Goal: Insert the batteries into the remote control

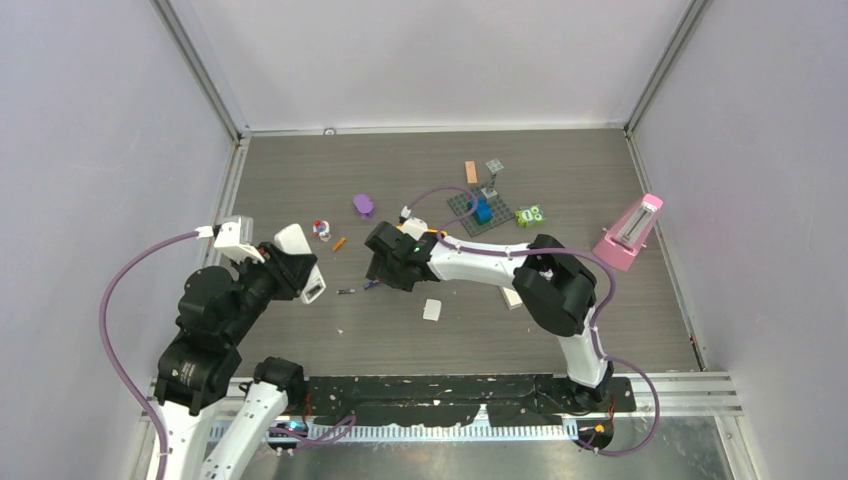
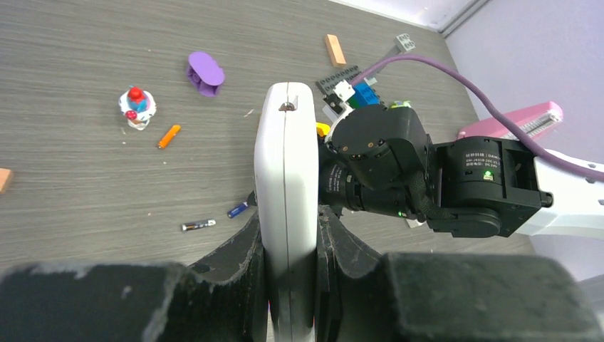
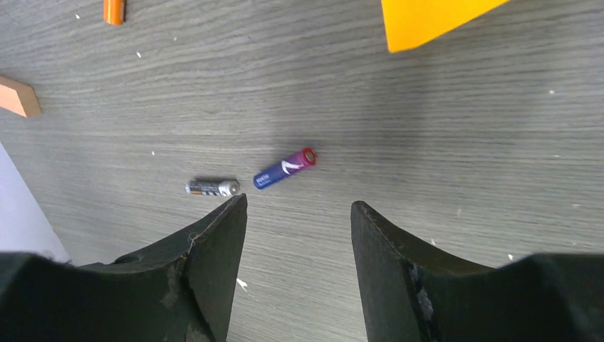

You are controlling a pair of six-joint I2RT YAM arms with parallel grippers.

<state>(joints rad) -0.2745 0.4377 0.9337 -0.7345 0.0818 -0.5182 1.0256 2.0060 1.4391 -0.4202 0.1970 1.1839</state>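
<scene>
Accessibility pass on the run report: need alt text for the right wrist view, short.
The right gripper, black, open and empty, hovers over a grey wood-grain table, with a slim blue-and-purple battery lying flat just beyond the gap between its fingers. A slim dark battery with silver ends lies close to the left of the first.

One battery (image 3: 285,168) lies beside another battery (image 3: 212,187).

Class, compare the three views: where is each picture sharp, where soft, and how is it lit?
Top external view: even, diffuse light; the slim dark battery is a mere speck. Left wrist view: white plastic remote control crisp, black left claw fingers softer up close. Right wrist view: bluish-purple cylindrical battery sharp, grey wood-grain table faintly shadowed.
</scene>
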